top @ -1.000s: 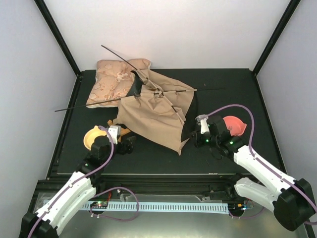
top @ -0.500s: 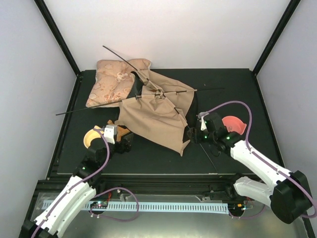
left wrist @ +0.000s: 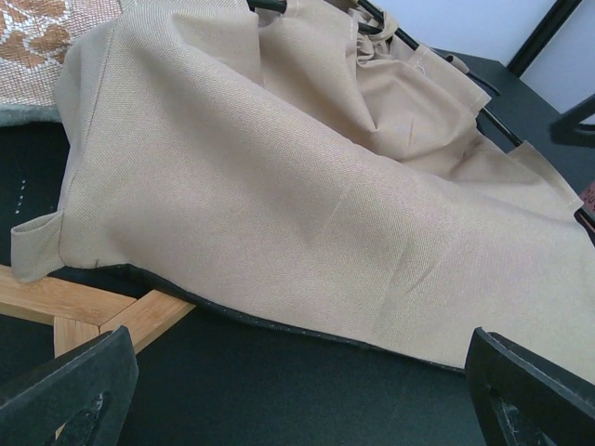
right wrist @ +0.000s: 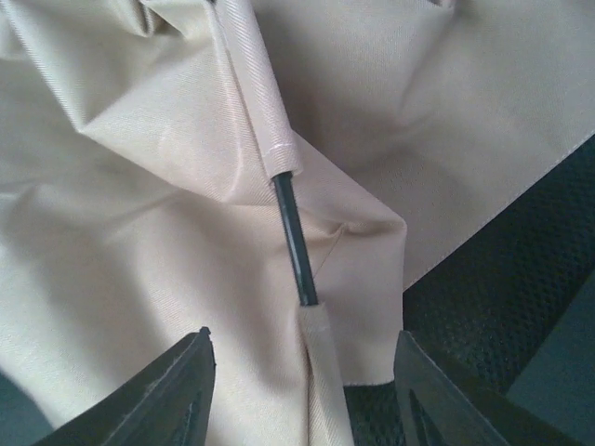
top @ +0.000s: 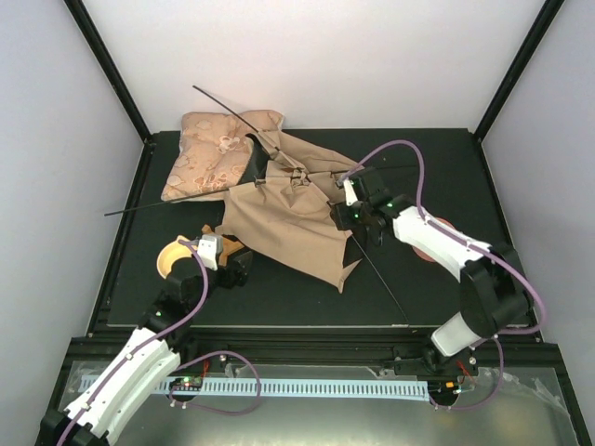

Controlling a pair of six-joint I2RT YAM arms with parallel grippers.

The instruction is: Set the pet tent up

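The left gripper is nearest. Its jaws are wide open and hold nothing. The near edge of the pet tent lies just past its tips. It does not touch them. One wooden frame pokes out from under that edge. One yellow bowl sits beside it on the left.

There is one tent. It lies flat and crumpled on the black table, not standing up. The tan cloth is in the middle of the table. It runs from the far side down to a corner on the near right. Thin black poles cross near the top of the cloth, and four ends stick out. One points left and one points right, so those two make the longest line — side to side. One points far left and one points near right.

The right gripper is over the right part of the cloth. Its jaws are open. A bare bit of pole shows between two cloth sleeves, right in the gap between the fingers. Neither finger touches it.

One pink bowl is mostly hidden under the right arm. One flowery cushion lies at the far left — the cloth's far edge touches it.
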